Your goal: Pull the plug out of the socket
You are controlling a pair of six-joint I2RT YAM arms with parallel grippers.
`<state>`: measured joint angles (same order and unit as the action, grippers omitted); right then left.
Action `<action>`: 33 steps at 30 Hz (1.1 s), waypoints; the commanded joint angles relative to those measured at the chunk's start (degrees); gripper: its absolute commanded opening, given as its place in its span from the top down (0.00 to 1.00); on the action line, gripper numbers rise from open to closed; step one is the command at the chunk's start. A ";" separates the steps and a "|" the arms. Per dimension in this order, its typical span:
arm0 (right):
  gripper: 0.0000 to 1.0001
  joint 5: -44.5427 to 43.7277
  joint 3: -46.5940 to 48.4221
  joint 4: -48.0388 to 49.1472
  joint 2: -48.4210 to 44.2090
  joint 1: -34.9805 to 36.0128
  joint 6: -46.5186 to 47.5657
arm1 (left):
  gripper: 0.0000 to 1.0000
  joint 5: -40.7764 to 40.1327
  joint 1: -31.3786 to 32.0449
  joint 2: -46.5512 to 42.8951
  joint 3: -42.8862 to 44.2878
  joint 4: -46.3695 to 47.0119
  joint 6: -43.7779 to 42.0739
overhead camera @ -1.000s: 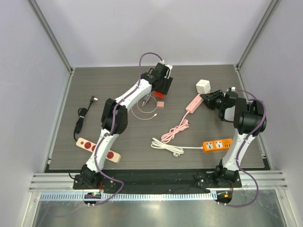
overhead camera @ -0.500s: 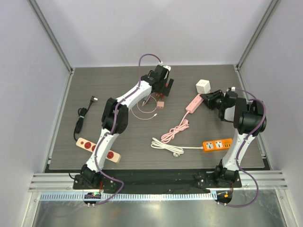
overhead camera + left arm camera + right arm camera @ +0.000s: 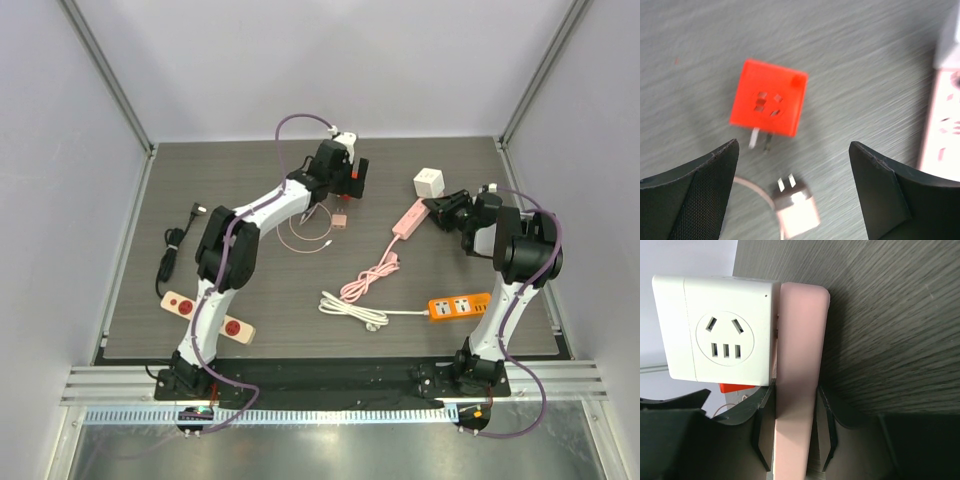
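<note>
A red cube socket (image 3: 767,105) lies on the table with its own two prongs pointing toward me. A small pink plug (image 3: 796,212) beside a thin cable lies just below it, apart from it, prongs bare. My left gripper (image 3: 792,147) is open and empty, hovering over both; in the top view the left gripper (image 3: 345,180) is at the back centre, above the plug (image 3: 340,220). My right gripper (image 3: 795,405) is shut on a pink power strip (image 3: 799,340), which the top view (image 3: 408,218) also shows.
A white cube socket (image 3: 429,182) stands against the pink strip's far end. An orange power strip (image 3: 460,306) with a white cable (image 3: 355,308) lies front right. A black cable (image 3: 175,250) and a beige strip with red sockets (image 3: 208,315) lie at the left.
My left arm has swung its elbow to the left and the gripper has drawn back a little from the red cube. The right arm has not moved.
</note>
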<state>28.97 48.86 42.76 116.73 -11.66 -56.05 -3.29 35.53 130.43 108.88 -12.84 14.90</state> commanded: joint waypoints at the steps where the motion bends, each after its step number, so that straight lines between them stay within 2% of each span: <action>1: 0.99 -2.34 -0.26 -1.98 1.05 0.85 4.64 | 0.09 4.77 0.86 -2.38 0.37 10.72 1.71; 6: 0.99 -2.16 0.36 -1.63 1.22 2.34 4.81 | 0.08 8.30 1.03 -0.45 -0.77 19.52 6.72; 8: 0.99 -2.08 0.71 -1.81 1.57 3.22 4.81 | 0.00 8.65 1.03 0.78 -1.12 23.90 9.08; 11: 0.99 -1.99 0.80 -1.81 1.75 4.10 4.90 | 0.00 8.12 1.03 3.50 0.53 27.07 11.29; 16: 0.99 -1.73 0.71 -1.54 1.66 4.89 4.72 | 0.00 9.44 1.21 10.62 8.17 28.31 16.21; 20: 0.99 -1.37 0.97 -1.28 1.84 5.77 4.46 | 0.01 10.84 1.74 17.12 17.49 26.73 18.41; 26: 0.99 -0.85 1.32 -0.75 2.10 6.56 4.20 | 0.01 11.20 2.18 19.86 18.65 30.06 21.84; 33: 0.99 -0.58 1.85 -0.66 2.72 7.09 3.85 | 0.01 11.82 3.84 20.39 19.17 32.62 20.88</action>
<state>28.40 50.33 43.24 117.80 -5.80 -56.10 7.66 38.17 150.30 125.64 15.31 35.99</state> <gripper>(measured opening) 0.382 0.990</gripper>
